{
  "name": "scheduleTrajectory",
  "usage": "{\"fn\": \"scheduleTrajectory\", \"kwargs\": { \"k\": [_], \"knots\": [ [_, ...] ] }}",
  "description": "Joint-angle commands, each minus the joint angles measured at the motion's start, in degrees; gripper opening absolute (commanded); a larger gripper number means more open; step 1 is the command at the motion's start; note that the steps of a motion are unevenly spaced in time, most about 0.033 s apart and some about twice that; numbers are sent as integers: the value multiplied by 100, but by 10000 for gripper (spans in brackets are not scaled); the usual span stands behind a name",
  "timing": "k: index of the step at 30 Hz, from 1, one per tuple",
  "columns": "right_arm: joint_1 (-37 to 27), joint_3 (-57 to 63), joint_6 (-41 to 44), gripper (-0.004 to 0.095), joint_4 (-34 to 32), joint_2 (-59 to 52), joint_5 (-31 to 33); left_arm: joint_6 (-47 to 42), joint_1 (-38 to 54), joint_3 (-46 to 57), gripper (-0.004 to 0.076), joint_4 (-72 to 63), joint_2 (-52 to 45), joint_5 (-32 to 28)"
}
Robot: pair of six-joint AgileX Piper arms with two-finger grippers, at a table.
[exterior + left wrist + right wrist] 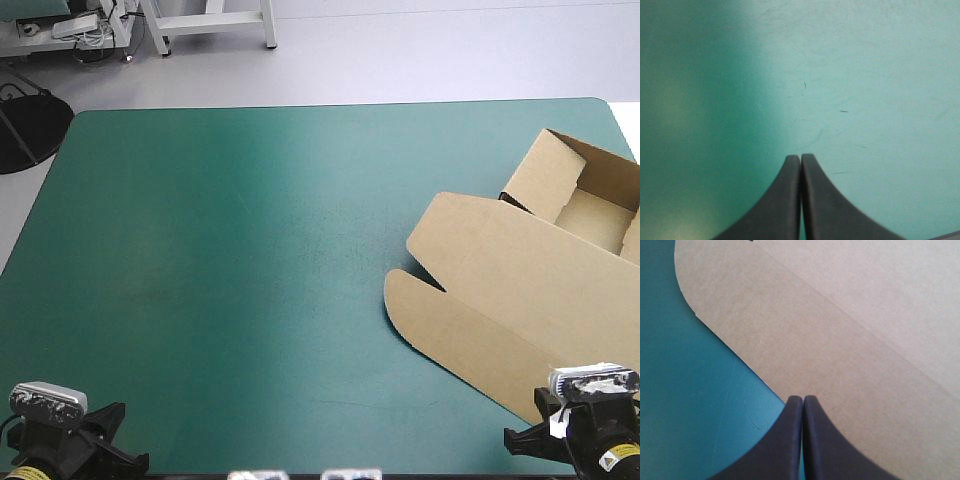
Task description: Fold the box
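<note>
Left end effector [800, 160] and right end effector [803, 400]: broad matte-black fingers [777, 212], fin-curved, tapering to points. Right wrist [590, 440] black, bearing a yellow-and-white label [607, 460].

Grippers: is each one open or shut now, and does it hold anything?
Left gripper, black curved fingers: shut, empty, above the teal-green table cover.
Right gripper, black curved fingers: shut, empty, at the edge of the brown cardboard box.

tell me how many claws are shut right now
2. The left claw is shut above bare teal-green cover, near the table's front left corner. The right claw is shut at the near edge of the flat lid of the brown box.
</note>
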Motion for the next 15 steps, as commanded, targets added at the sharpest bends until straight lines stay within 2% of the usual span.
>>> {"fn": "scheduleTrajectory", "kwargs": {
  "k": [1,15],
  "knots": [
    [-4,-115,-71,-13,58,-14,-373,-1,-13,-142,-8,-127,94,-330],
    [-4,-115,-71,-13,70,-23,-391,-1,-13,-142,-8,-236,94,-343]
  ]
}}
